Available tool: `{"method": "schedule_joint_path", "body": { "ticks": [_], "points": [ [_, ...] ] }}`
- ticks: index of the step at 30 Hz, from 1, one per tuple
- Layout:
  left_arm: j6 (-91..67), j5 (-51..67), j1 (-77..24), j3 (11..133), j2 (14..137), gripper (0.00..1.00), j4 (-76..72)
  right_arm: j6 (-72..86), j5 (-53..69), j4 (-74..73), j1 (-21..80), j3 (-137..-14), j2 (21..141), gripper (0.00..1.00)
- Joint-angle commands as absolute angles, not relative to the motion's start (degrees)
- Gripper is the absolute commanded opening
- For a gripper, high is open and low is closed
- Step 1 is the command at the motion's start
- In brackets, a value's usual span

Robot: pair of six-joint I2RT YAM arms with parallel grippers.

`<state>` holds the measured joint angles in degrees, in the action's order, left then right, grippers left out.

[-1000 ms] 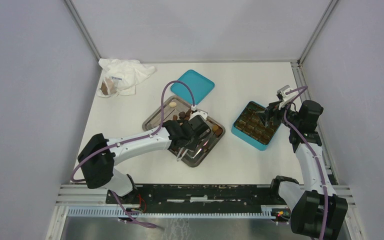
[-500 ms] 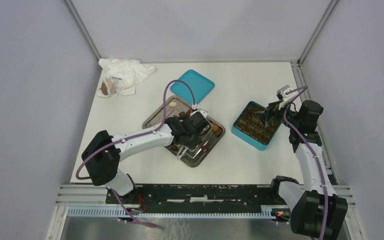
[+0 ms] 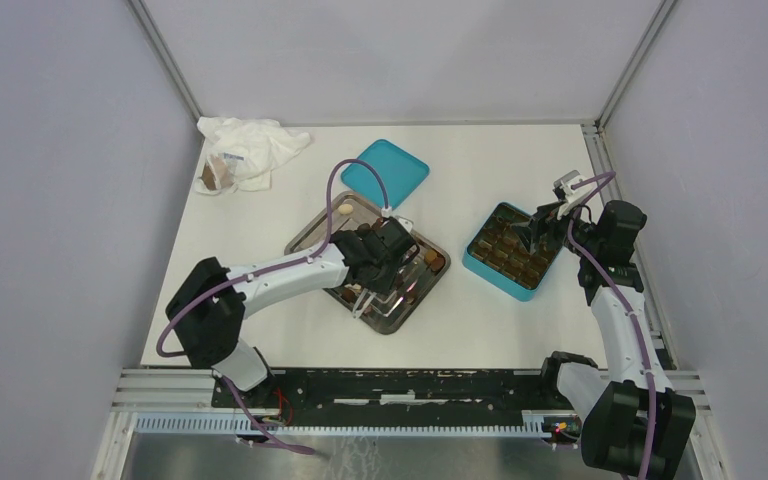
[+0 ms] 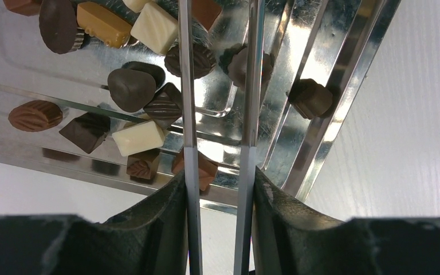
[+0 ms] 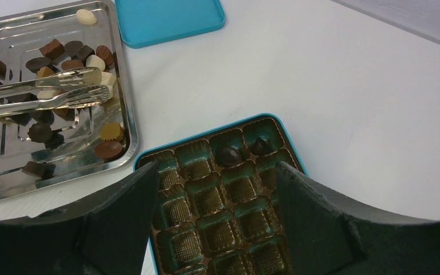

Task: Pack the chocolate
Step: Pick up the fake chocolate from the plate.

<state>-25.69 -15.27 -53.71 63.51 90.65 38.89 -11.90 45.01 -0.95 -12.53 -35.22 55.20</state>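
Chocolate [image 4: 139,137] cubes, ridged domes on mirrored steel tray [image 4: 28,69]; flat tongs [image 4: 186,86].

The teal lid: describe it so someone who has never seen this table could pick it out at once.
On the white table, find the steel tray near the middle. Just past its far corner lies the teal lid, flat. Unlike the teal box to the right, it is plain, with no brown dividers.

Tray [image 3: 310,240] of chocolate [image 3: 434,262] left of box [image 3: 500,255]
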Motion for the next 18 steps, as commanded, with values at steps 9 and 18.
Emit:
{"method": "schedule_joint_path", "body": {
  "ticks": [9, 18],
  "points": [
    [-23.4, -13.9, -53.0, 67.0, 91.2, 0.46, 37.9, -12.6, 46.3, 0.1, -12.8, -35.3, 54.8, 0.80],
    [-23.5, -13.6, -52.7, 67.7, 89.8, 0.46, 38.2, -12.5, 46.4, 0.2, -12.8, -35.3, 54.8, 0.80]
  ]
}}
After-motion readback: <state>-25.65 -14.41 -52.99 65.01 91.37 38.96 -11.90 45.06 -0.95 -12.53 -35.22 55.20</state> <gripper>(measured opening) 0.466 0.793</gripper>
